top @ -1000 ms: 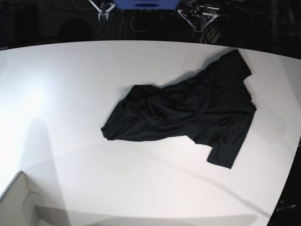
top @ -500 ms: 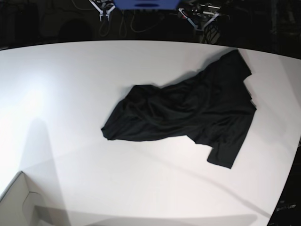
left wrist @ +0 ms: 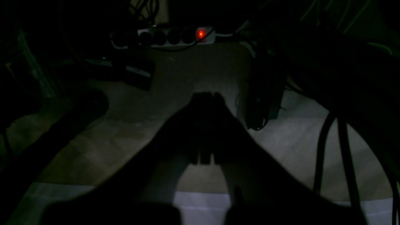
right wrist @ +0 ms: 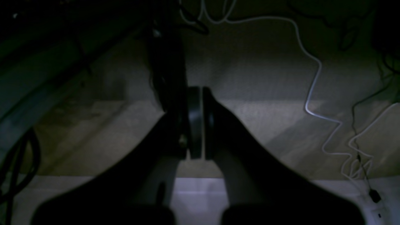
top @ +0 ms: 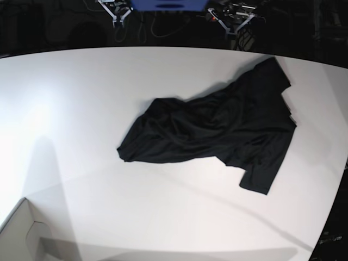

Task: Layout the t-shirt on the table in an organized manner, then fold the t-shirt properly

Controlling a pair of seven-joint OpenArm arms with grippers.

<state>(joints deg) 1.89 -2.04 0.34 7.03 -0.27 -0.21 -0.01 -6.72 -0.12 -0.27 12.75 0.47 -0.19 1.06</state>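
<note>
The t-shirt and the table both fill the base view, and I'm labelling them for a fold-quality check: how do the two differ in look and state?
The t-shirt is black; the table is white. The t-shirt is rumpled, full of wrinkles and bunched folds, not spread flat; the table is smooth and even. The t-shirt covers only a patch right of centre; the table is far larger, stretching across the view. Both are plain, with no print or marks visible.

Right gripper (right wrist: 196, 93) jaws pressed together, white cable (right wrist: 314, 90) beyond.

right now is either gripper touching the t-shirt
Apart. The base view shows the left gripper and right gripper beyond the table's far edge, clear of the t-shirt.
</note>
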